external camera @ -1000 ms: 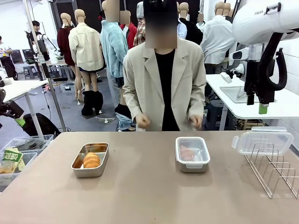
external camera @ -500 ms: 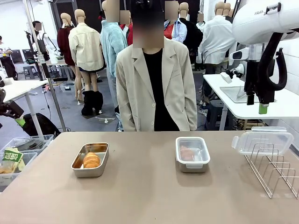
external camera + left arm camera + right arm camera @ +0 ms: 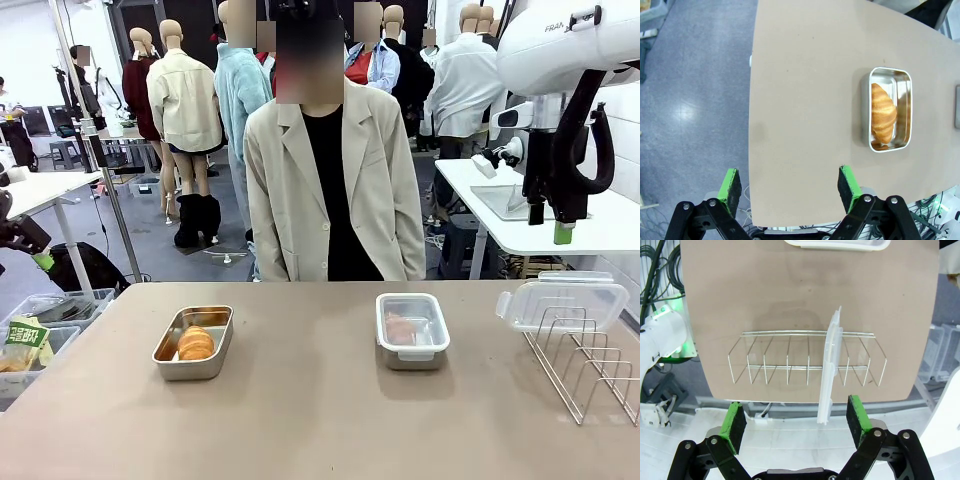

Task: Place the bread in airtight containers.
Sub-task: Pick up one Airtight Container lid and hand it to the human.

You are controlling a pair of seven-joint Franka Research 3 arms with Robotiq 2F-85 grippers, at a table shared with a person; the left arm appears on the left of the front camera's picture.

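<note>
Both arms are up high over the bench (image 3: 300, 420), and nothing is in hand. The left tool (image 3: 790, 187) hangs with its green pads spread wide, looking straight down at the bench edge, with the open steel pan (image 3: 889, 110) well ahead of it. One golden roll (image 3: 883, 112) lies inside that pan, no lid on it. Across the bench the second pan (image 3: 412, 330) sits closed under a clear lid, something pinkish-brown showing through, probably the other roll. So the filling looks done, and the step in hand, by my reading, is sealing the open pan. The spare clear lid (image 3: 830, 365) stands on edge in the wire rack (image 3: 805, 362) at the robot's right, directly below the right tool (image 3: 796, 422), whose pads are also wide apart and empty. The next move likely calls for that arm to drop, pinch the thin upright lid cleanly, then carry it across to the open pan. The person (image 3: 335, 180) stands at the far side, hands not in sight.
</note>
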